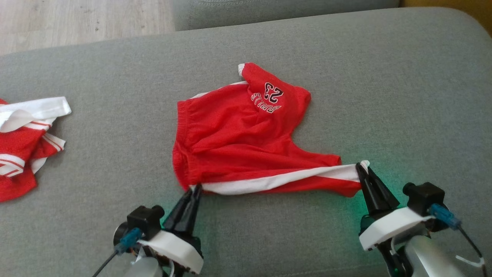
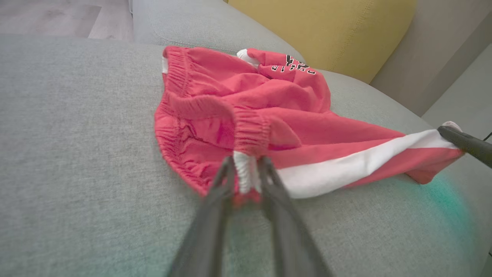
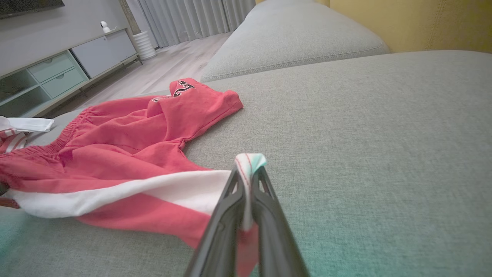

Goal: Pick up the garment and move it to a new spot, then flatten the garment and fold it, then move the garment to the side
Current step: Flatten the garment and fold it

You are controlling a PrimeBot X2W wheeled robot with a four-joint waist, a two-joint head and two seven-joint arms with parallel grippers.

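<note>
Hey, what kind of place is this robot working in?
Most likely a home living room. The red shorts lie on a wide grey sofa seat, a low cabinet with drawers stands along the wall, and long curtains hang down to a wood floor.

Your left gripper [image 1: 197, 187] sits low, fingers leaning up and a bit right, tips nipped together on the garment [image 1: 238, 130] edge just ahead of them. Your right gripper [image 1: 363, 166] leans up-left, fingers pressed together, cloth clamped between the tips. Pale wrists are well apart.
</note>
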